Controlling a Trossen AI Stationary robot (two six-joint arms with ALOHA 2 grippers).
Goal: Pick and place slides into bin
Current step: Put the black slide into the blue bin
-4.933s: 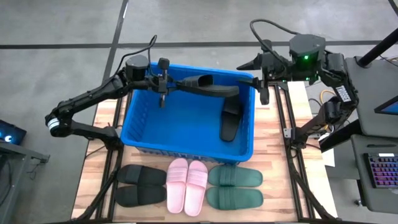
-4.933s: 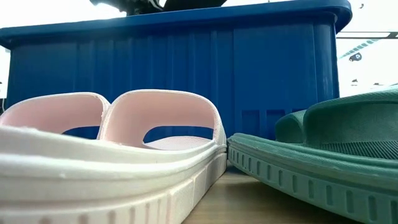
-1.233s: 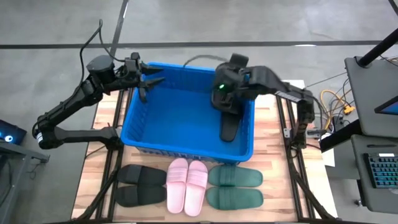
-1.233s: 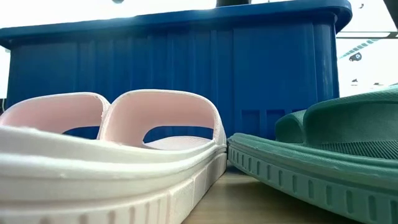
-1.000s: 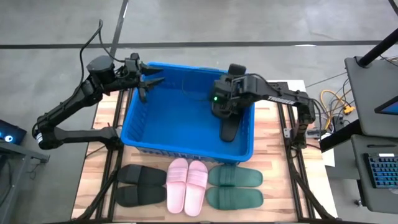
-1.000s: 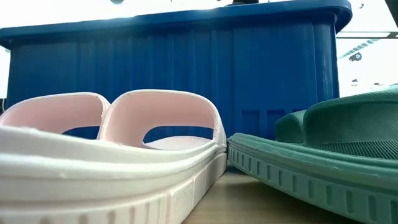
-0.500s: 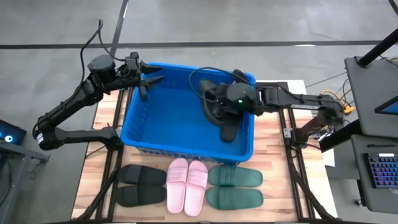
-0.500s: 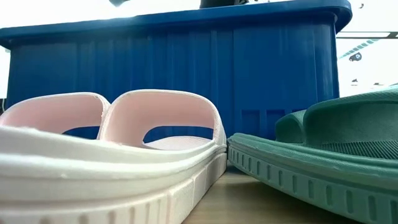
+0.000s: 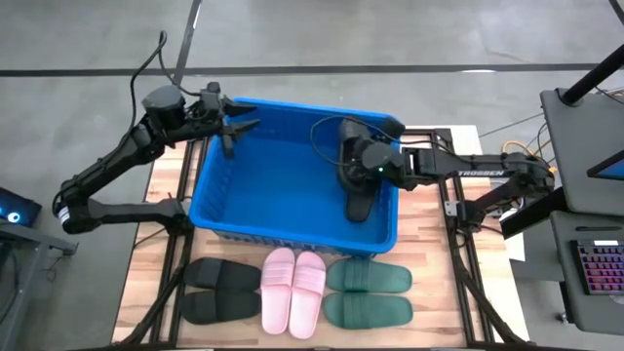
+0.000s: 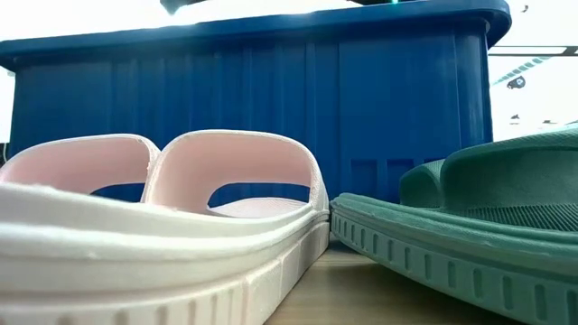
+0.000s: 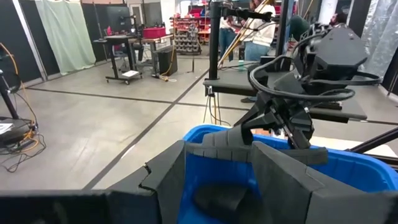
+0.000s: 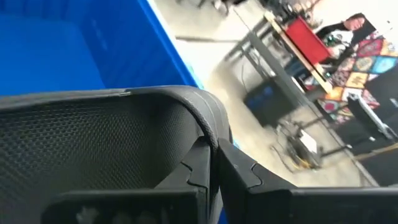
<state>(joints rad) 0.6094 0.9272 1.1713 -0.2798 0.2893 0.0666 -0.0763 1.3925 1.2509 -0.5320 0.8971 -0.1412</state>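
— Where was your right tool when you stopped to check?

— Inside the bin point(image 9: 210, 190), toward its right wall. The right tool point(image 9: 348, 161) was clamped on the edge of a black slide point(image 9: 359, 197); in the wrist view my jaws were pinched flat against its strap point(image 12: 205, 109).

— And the left?

— The left tool point(image 9: 229, 132) hung over the bin's far left corner, fingers apart, carrying nothing.

— So how much was done?

— Little, as I judged it. I could only make out black slide material at the bin's right side; whether that was one slide or both of a pair, I couldn't tell. Outside the bin's near wall, on the desk point(image 9: 439, 292), a black pair point(image 9: 219, 291), the pink pair point(image 9: 293, 291) and the green pair point(image 9: 368, 294) lay in a row, untouched.
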